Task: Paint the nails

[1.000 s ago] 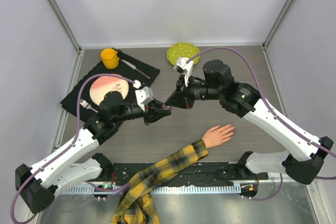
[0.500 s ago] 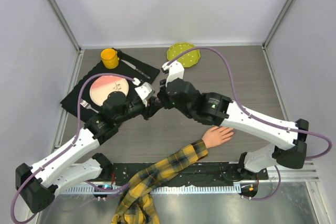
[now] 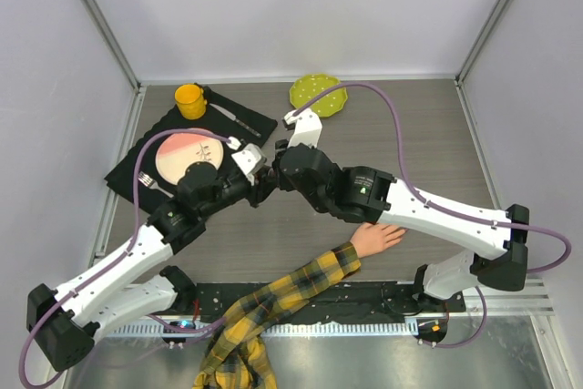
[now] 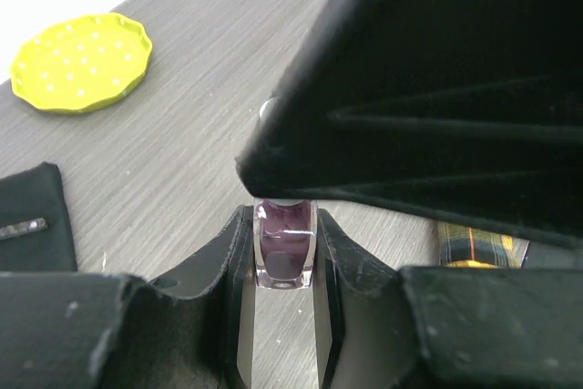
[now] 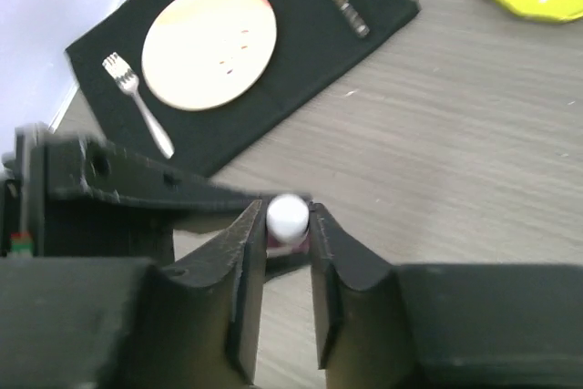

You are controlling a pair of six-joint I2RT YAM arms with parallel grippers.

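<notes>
1. left fingers (image 4: 326,257) are shut down tight on a small polish bottle (image 4: 283,257) with dark purple stuff inside; glass pinched on both sides, bottle upright above the wood-grain surface (image 4: 164,161)
2. right fingers (image 5: 244,261) are almost together too, gripping the bottle's white-topped cap (image 5: 288,216) from above; both of them touch it
3. the two arms meet mid-surface, just beside the black placemat (image 3: 182,148)
4. mannequin hand (image 3: 375,238) lies flat near the front edge, plaid sleeve (image 3: 310,281) trailing toward the arm bases; the nails (image 3: 402,231) are at its fingertips, pointing right, too tiny to really make out; they're apart from the bottle
</notes>
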